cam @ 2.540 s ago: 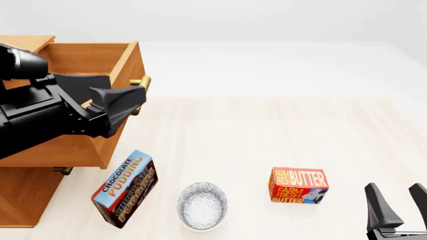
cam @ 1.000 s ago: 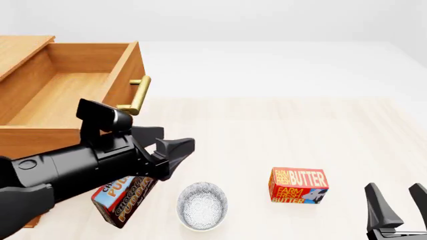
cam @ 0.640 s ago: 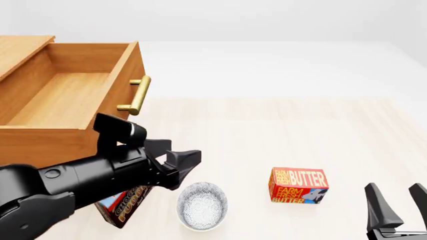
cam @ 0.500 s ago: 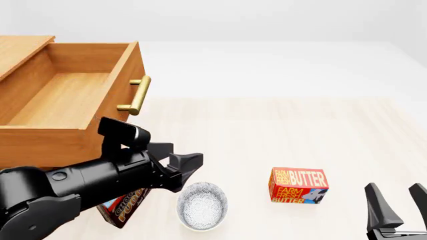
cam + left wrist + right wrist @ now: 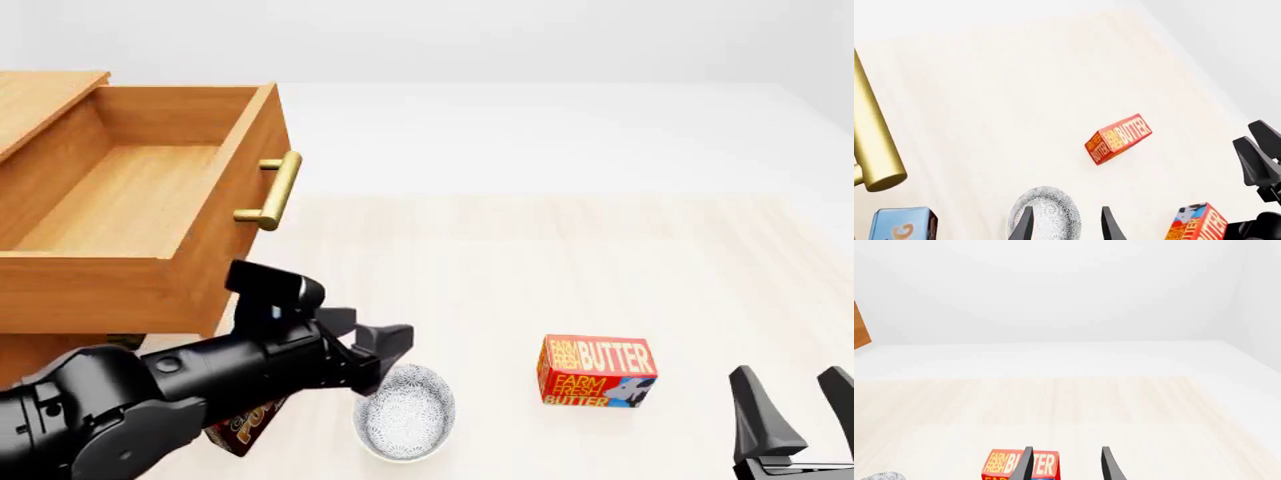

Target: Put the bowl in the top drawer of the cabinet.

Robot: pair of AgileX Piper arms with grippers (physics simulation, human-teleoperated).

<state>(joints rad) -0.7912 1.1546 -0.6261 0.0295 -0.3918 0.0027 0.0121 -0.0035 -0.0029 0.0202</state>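
Left tool point(image 5: 378, 346) lower, closer to bowl point(image 5: 404, 411)

Three views on one tabletop
Front: high, behind arms, facing forward and down. Left wrist: close over bowl point(image 5: 1044, 216). Right wrist: low, facing across table. All three sharing butter box point(image 5: 597, 371) point(image 5: 1118, 138) point(image 5: 1020, 465)
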